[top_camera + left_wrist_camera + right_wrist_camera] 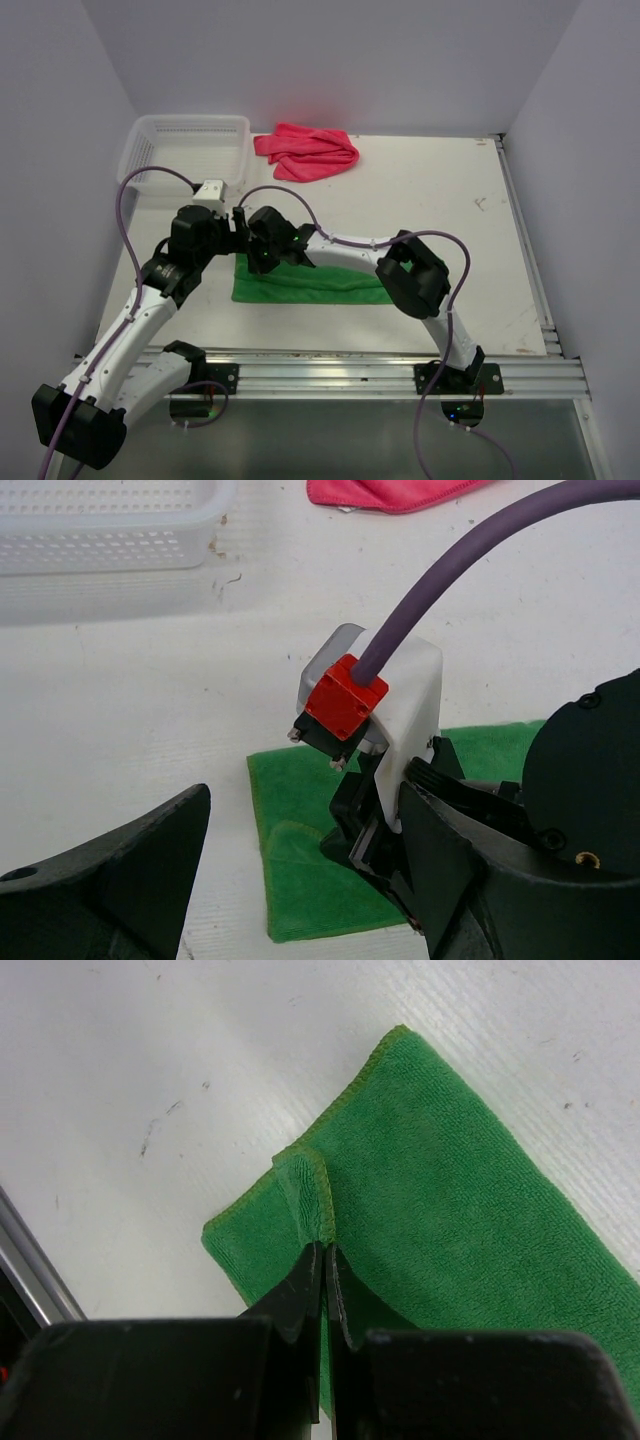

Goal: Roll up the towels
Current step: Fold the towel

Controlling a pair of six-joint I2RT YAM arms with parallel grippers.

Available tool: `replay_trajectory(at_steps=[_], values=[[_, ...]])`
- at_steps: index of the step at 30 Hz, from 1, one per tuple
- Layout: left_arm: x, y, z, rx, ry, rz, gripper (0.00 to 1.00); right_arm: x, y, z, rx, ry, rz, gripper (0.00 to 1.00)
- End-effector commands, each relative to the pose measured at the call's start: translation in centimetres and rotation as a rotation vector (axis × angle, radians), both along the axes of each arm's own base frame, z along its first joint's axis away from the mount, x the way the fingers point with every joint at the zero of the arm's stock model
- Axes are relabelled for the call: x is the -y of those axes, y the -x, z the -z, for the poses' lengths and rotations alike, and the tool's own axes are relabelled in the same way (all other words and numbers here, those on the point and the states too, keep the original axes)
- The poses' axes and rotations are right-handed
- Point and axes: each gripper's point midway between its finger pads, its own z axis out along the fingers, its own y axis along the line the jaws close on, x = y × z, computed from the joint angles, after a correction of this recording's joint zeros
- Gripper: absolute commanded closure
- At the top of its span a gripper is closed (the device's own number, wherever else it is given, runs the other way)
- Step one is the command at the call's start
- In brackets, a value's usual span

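Hidden: from the top view, the left end of the green microfibre towel [320,283] lies under both wrists, so the grip itself cannot be seen there.
Cut off: the left wrist view clips the pink crumpled towel [308,152] and the white perforated plastic basket [190,120] at its upper edge. In the right wrist view the green towel runs out of frame at the right.
Hard to make out: the small white camera housing on the left wrist in the top view, with no detail legible.
Count: two towels, one basket, two arms.
Green towel: folded into a long strip, flat on the white bench [430,200] in front of the arms.
Pink towel: bunched at the far edge, well apart from the green one and near the basket.
Right end effector [322,1265]: clenched, with its fingertips pinching a raised fold at the strip's corner edge.
Left end effector [305,810]: released, with its fingers spread wide on either side of the right wrist's white housing with a red plug [345,695] and its purple cable [470,560], above the same towel end.
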Motion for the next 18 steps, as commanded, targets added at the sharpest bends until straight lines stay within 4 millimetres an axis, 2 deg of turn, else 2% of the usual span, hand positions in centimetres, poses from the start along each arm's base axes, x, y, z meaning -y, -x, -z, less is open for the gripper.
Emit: replay_trajectory(at_steps=[1,18], values=[[-0.1,-0.5,-1.1,0.050,-0.002,0.001,0.20,-1.6,1.4,-3.2,-0.005,-0.095,-0.032,1.00],[-0.1,-0.6,-0.9,0.044,-0.003,0.004,0.20,-2.1,3.7,-1.6,-0.055,-0.092,-0.066,1.00]])
